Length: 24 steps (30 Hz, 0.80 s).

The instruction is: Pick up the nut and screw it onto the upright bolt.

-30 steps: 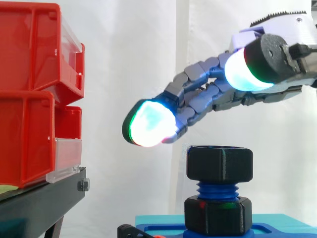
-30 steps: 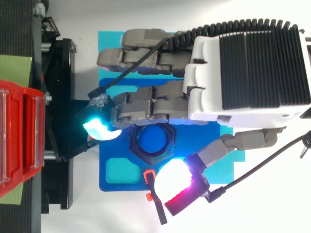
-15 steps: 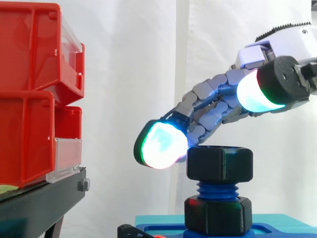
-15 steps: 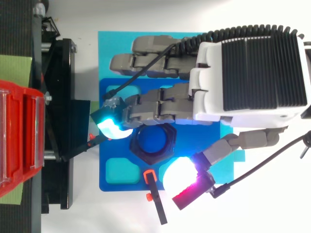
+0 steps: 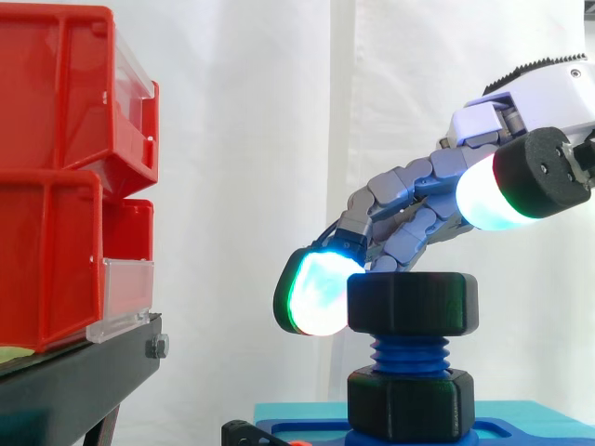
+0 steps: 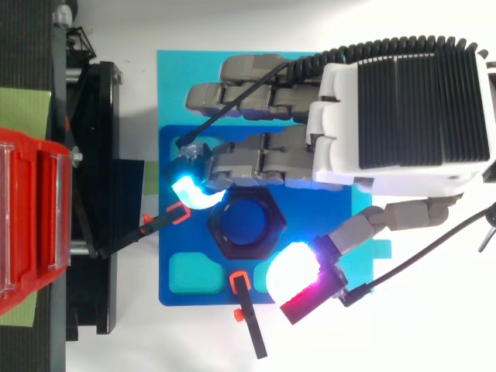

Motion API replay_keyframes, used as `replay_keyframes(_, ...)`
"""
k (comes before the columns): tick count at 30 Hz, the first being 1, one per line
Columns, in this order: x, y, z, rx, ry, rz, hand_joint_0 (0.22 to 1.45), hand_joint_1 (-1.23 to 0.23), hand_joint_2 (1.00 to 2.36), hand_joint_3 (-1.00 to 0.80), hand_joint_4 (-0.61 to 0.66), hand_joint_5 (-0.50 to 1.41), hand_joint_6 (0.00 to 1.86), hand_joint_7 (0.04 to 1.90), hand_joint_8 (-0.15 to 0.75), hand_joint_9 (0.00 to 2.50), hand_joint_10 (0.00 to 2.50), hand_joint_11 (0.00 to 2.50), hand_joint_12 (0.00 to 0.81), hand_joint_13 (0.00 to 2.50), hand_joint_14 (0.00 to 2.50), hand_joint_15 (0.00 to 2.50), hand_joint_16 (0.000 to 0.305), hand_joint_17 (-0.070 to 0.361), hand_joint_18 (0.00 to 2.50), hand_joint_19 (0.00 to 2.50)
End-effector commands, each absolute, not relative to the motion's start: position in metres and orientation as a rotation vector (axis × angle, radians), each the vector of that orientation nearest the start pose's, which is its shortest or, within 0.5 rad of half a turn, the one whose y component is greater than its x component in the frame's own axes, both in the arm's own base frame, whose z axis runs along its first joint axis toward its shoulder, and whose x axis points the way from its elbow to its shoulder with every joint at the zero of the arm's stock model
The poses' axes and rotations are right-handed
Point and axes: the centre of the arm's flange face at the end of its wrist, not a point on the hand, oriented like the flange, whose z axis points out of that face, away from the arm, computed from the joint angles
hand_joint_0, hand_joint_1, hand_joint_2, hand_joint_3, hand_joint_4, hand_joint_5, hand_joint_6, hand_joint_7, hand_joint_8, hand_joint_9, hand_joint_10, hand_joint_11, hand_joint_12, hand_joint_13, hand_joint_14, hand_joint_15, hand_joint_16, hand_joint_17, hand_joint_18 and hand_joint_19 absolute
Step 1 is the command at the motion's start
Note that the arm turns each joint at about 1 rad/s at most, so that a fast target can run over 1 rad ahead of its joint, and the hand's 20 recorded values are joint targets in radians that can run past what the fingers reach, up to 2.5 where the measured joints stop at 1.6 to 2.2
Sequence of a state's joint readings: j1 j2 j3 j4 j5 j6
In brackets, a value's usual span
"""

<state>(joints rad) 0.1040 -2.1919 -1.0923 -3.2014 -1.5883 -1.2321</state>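
- The red bins [image 5: 56,177] are stacked on the black stand [image 5: 74,381], far left.
- A cyan-glowing fingertip [image 5: 316,293] lies against the nut's left side.
- The nut [image 5: 412,302] sits atop the upright blue bolt [image 5: 409,351], with bare threads below it.
- The hand [image 6: 403,116] hovers above the nut, loosely spread and gripping nothing. Its thumb [image 5: 488,195] is higher than the nut and clear of it.

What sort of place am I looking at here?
Most likely a robotics lab test bench: a white curtain as backdrop, red bins on a black stand, and a robot hand poised at a black nut on a blue bolt.
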Motion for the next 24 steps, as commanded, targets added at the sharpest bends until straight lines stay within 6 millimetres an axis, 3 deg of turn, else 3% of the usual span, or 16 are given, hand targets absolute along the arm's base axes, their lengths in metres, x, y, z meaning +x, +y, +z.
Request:
replay_keyframes(1,0.723,-0.058,0.334,0.198,1.776,0.334,0.46,-0.29,1.0,-0.5,0.19,-0.1,0.5,1.15,0.113,0.27,0.0,0.0,0.146,0.07,0.0,0.0,0.017,0.038,0.0,0.0)
replay_keyframes(13,0.722,-0.064,0.336,0.205,1.77,0.329,0.47,-0.31,1.0,-0.5,0.16,-0.07,0.5,1.49,0.154,0.35,0.0,0.0,0.15,0.16,0.0,0.0,0.014,0.031,0.0,0.0)
replay_keyframes(24,0.721,-0.072,0.336,0.2,1.772,0.334,0.48,-0.35,1.0,-0.5,0.14,-0.05,0.62,1.39,0.188,0.49,0.0,0.0,0.185,0.23,0.0,0.0,0.014,0.032,0.0,0.0)
